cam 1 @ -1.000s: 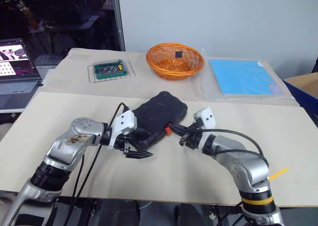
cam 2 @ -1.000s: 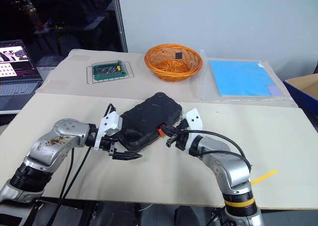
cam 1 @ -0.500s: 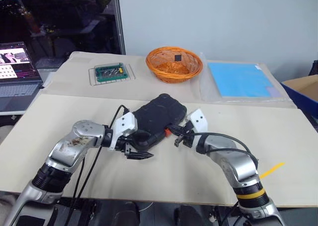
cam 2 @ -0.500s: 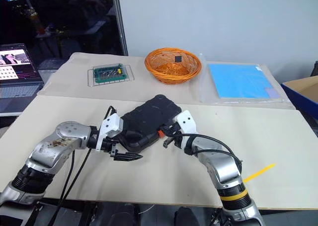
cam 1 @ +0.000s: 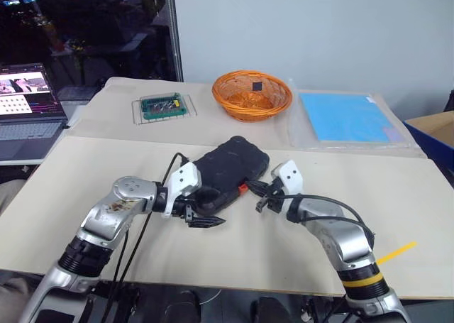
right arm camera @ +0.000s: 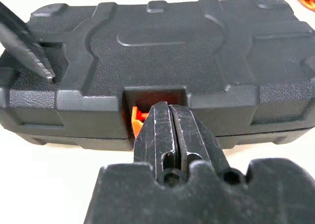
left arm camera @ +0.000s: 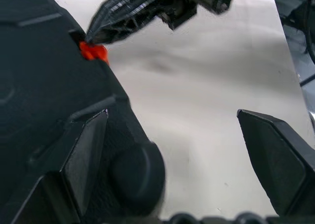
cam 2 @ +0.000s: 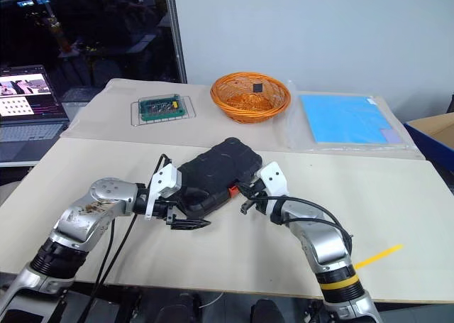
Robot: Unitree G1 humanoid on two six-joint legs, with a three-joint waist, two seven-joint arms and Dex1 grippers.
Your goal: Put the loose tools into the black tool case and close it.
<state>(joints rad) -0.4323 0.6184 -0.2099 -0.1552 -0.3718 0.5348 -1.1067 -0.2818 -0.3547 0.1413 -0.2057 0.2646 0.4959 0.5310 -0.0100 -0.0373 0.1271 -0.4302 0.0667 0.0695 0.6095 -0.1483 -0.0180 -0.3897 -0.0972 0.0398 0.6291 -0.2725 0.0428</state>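
On the table, the closed ribbed black tool case (cam 1: 228, 172); left hand (cam 1: 206, 221) spread, right hand (right arm camera: 169, 116) pinched at its orange latch (right arm camera: 139, 121).

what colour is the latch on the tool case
Orange-red latch on the black tool case, clearest in the right wrist view.

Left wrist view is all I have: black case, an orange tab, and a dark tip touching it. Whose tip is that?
Observer: The right gripper, fingers pressed together, tips at the orange latch.
Operator: Is the lid down?
Observer: Yes, the black tool case lies closed on the table.
Operator: Any loose tools left out?
Observer: None seen on the table; beyond the case stand a green bit set box, an orange basket and a blue sheet.
Operator: And my own gripper?
Observer: The left gripper is open at the case's near corner.
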